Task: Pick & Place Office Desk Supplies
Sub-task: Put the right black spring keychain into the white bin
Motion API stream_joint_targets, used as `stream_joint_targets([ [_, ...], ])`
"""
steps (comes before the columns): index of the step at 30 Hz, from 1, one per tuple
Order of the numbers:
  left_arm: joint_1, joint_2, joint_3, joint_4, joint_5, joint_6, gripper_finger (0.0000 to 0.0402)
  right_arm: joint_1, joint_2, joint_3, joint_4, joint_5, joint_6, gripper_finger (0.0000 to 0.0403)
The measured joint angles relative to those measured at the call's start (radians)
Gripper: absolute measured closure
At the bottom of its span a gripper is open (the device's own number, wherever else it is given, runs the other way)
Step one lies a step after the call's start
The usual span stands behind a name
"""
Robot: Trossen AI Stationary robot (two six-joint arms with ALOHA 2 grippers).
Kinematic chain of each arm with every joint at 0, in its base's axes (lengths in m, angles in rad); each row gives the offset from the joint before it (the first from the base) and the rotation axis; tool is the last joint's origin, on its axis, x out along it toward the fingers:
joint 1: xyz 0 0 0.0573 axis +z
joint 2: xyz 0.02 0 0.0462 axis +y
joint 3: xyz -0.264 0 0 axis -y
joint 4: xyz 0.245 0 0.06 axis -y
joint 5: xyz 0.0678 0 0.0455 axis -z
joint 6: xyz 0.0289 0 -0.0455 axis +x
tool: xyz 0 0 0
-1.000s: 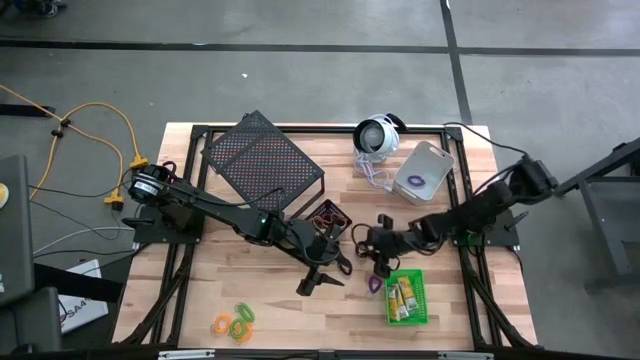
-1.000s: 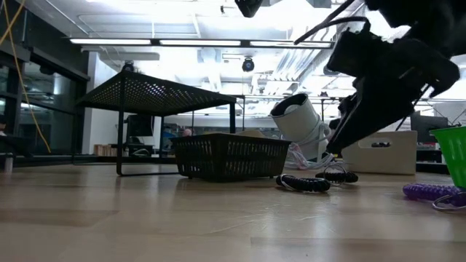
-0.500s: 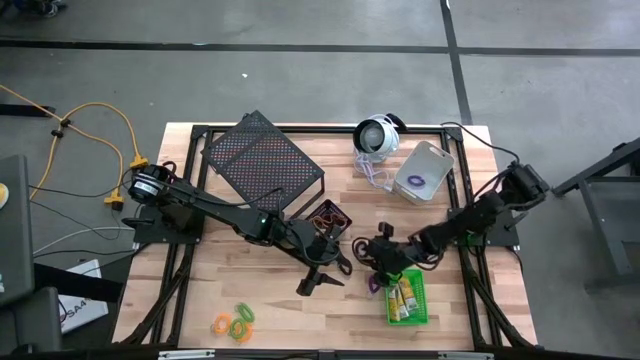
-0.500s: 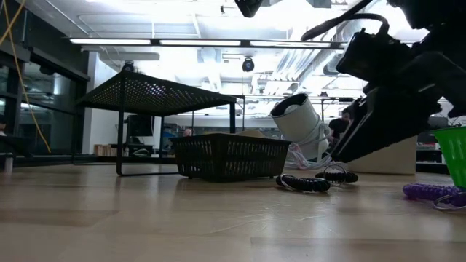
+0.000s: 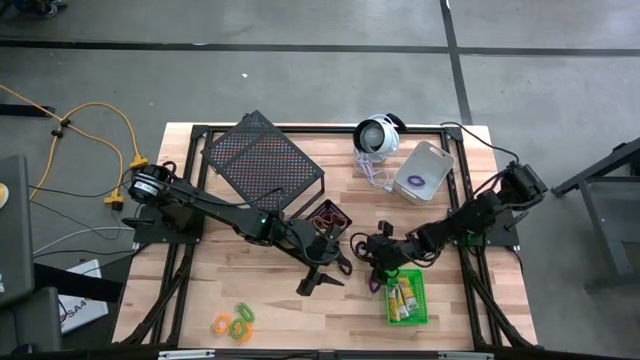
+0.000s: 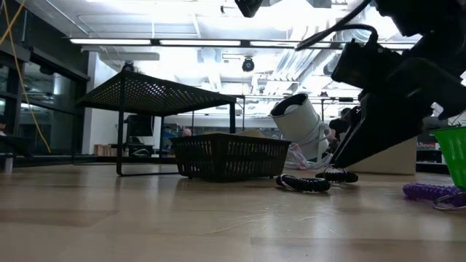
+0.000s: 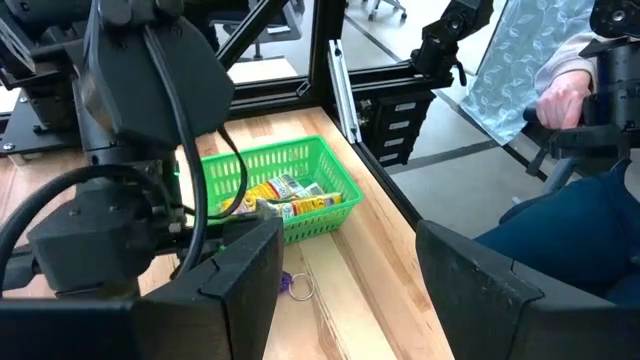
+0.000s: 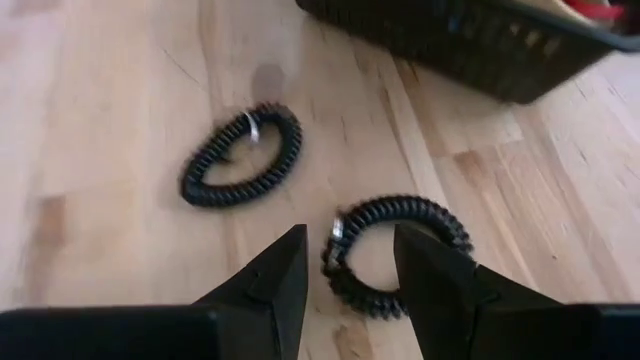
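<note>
Two black coiled loops (image 8: pixel 240 155) (image 8: pixel 395 250) lie flat on the wood near the black bin (image 5: pixel 328 215). My right gripper (image 8: pixel 345 275) hovers open just over the nearer loop, one finger on each side of its end; in the high view the gripper (image 5: pixel 375 262) is at the table's middle. A purple loop (image 5: pixel 374 285) lies beside the green bin (image 5: pixel 405 297), which holds yellow pieces. The grey bin (image 5: pixel 425 172) holds another purple loop. Orange and green loops (image 5: pixel 235 322) lie near the front left. My left gripper (image 7: pixel 345 300) waits open above the table's middle.
The large black mesh rack (image 5: pixel 262 160) stands at the far left, and the round white device (image 5: pixel 377 135) with its cord at the far middle. The two arms are close together at the table's middle. A seated person (image 7: pixel 590 150) is beyond the table's near edge.
My right gripper has sunk a little and shifted toward the table's near edge, ending over the black loops with its fingers still open. The left arm has kept still.
</note>
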Motion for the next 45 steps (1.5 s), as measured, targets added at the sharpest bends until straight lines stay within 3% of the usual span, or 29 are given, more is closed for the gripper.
stream_joint_targets([
  [16,0.0,0.0,0.0,0.0,0.0,0.0,0.0179,-0.044,0.046,0.042,-0.046,-0.043,-0.018,0.0269],
  [37,0.0,0.0,0.0,0.0,0.0,0.0,0.0179,-0.044,0.045,0.042,-0.042,-0.043,-0.02,0.039],
  [45,0.0,0.0,0.0,0.0,0.0,0.0,0.0179,-0.044,0.045,0.042,-0.041,-0.043,-0.02,0.0399],
])
